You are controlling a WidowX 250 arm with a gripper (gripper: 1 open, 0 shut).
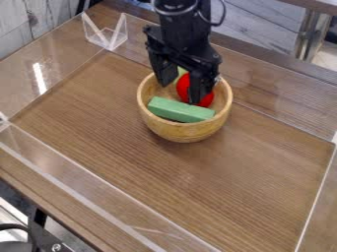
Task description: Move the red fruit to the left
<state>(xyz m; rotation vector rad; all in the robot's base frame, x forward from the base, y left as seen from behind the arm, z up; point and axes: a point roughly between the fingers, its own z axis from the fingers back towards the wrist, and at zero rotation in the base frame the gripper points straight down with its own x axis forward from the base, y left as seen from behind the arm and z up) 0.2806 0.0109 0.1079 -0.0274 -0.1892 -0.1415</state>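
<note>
1. The wooden table [118, 162] takes up most of what I can see, brown with a visible grain, its paler strips running along the edges.
2. The dark robot arm [178, 22] comes in from the far side and reaches down over the table, right above the bowl.
3. The gripper [182, 83] is wide, its two fingers spread apart and pointing down at the inside of the bowl; it isn't clamped on anything that I can make out.
4. The round wooden bowl [183, 129] sits upright on the table, light tan, with the red fruit and a green block inside.
5. The green block [182, 110] lies in the near part of the bowl, slanting a little across it.
6. The red fruit [196, 89] is in the bowl too, on the far side of the block, close by the gripper's fingers. Part of it is hidden by the gripper, and I can't tell whether they touch.
7. A small clear object [105, 34] stands near the table's far left corner, well apart from the bowl.
</note>
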